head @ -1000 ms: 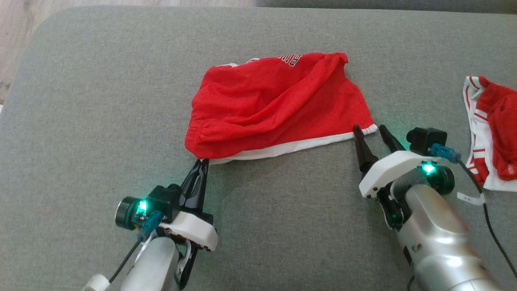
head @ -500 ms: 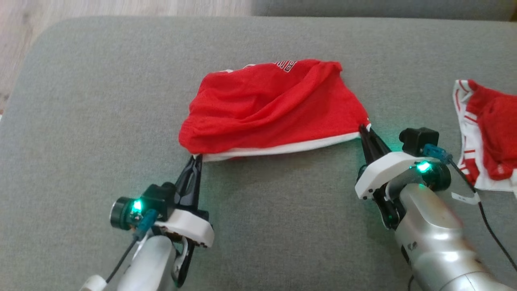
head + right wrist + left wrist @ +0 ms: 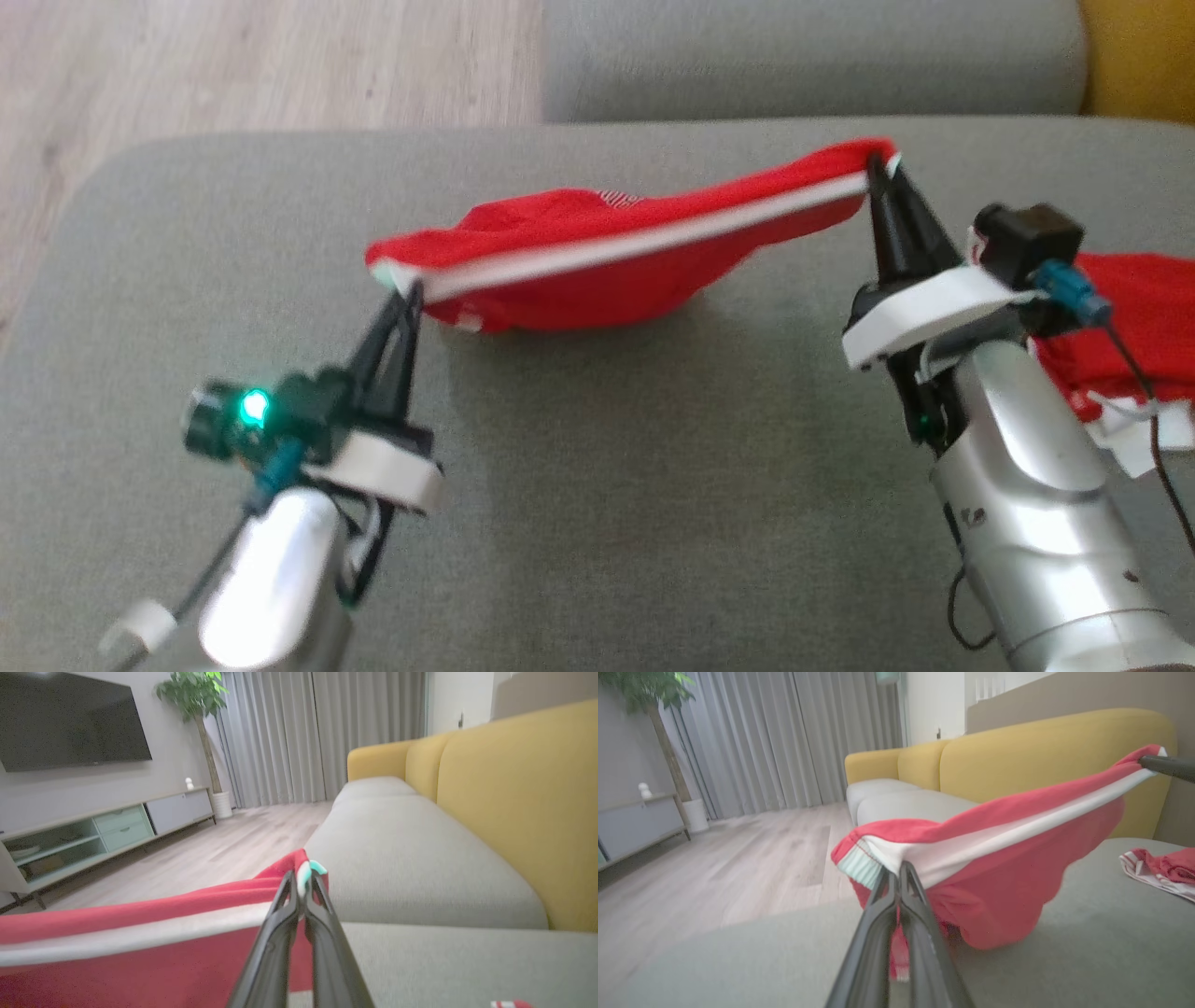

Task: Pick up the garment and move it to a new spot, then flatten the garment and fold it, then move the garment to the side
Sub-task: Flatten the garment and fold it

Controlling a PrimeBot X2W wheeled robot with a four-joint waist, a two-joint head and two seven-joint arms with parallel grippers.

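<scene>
Red mesh cloth with a white hem band, the garment (image 3: 597, 271), is held stretched between both grippers above the grey seat cushion (image 3: 653, 485), over its middle and toward its far edge. One end of the white band is pinched by the left gripper (image 3: 408, 291), whose two dark fingers are pressed together on the cloth. The other end is pinched in the same way by the right gripper (image 3: 878, 173), nearer the cushion's far right corner, so that the band is drawn taut and slanted between the two. Below the band the red cloth sags in a loose belly; whether its lowest fold touches the cushion cannot be told. A second red-and-white garment (image 3: 1134, 308) is seen lying crumpled at the cushion's right edge. A yellow sofa back (image 3: 1041, 760) is seen beyond the cushion in the left wrist view.
</scene>
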